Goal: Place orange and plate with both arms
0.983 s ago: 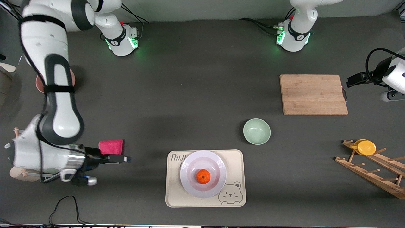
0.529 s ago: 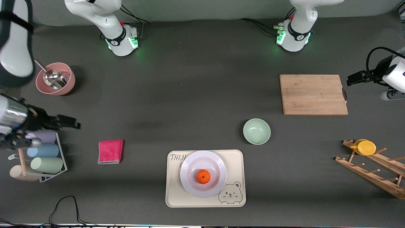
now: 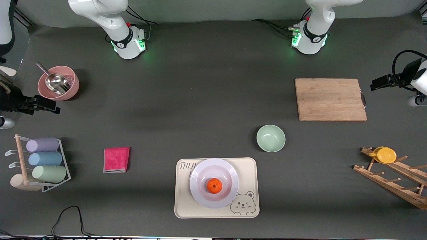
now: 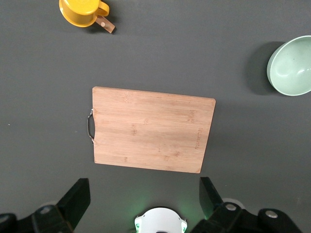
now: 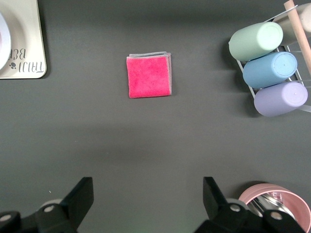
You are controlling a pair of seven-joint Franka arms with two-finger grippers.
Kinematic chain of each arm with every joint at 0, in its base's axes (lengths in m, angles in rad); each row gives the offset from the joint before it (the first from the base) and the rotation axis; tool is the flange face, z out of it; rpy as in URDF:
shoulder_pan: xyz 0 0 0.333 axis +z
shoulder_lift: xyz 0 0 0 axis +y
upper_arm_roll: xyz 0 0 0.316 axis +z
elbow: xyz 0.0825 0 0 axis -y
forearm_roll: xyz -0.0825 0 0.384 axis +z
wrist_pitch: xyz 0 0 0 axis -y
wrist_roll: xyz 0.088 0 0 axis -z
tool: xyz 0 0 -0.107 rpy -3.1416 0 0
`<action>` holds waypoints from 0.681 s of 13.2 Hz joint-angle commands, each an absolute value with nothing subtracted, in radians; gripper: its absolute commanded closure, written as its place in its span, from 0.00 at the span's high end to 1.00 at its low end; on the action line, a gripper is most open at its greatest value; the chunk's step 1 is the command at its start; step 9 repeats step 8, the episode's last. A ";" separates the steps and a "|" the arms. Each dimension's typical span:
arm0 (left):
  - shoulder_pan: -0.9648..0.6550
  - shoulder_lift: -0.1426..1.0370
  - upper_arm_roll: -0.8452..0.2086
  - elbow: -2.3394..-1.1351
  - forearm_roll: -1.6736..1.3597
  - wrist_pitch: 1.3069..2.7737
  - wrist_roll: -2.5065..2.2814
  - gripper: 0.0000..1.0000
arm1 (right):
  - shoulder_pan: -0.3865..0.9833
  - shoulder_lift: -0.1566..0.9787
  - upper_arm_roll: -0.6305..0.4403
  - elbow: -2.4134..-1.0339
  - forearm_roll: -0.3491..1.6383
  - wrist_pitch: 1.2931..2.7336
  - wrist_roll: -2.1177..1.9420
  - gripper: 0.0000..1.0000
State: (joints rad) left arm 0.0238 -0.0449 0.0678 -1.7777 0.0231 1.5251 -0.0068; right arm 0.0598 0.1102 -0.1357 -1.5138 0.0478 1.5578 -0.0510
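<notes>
Orange (image 3: 214, 185) in plate (image 3: 200, 173) on bear tray (image 3: 247, 166), I see left gripper (image 4: 144, 194) spread wide, empty, over table by cutting board (image 3: 330, 99), right gripper (image 5: 148, 194) spread wide, empty, by pink bowl (image 3: 71, 87)

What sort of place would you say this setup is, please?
Probably a robotics lab bench staged as a mock kitchen: two arm bases stand on a dark mat, with a wooden cutting board, a rack of cups and the plate holding the orange.
</notes>
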 commanded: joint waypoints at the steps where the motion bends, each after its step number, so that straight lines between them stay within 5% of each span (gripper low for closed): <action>1: 0.020 -0.034 0.071 -1.747 0.031 1.500 -0.005 1.00 | 0.057 0.077 -0.124 -1.546 0.018 1.562 -0.020 1.00; 9: 0.018 -0.034 0.064 -1.733 0.069 1.505 0.003 1.00 | 0.067 0.072 -0.123 -1.548 -0.014 1.569 -0.012 1.00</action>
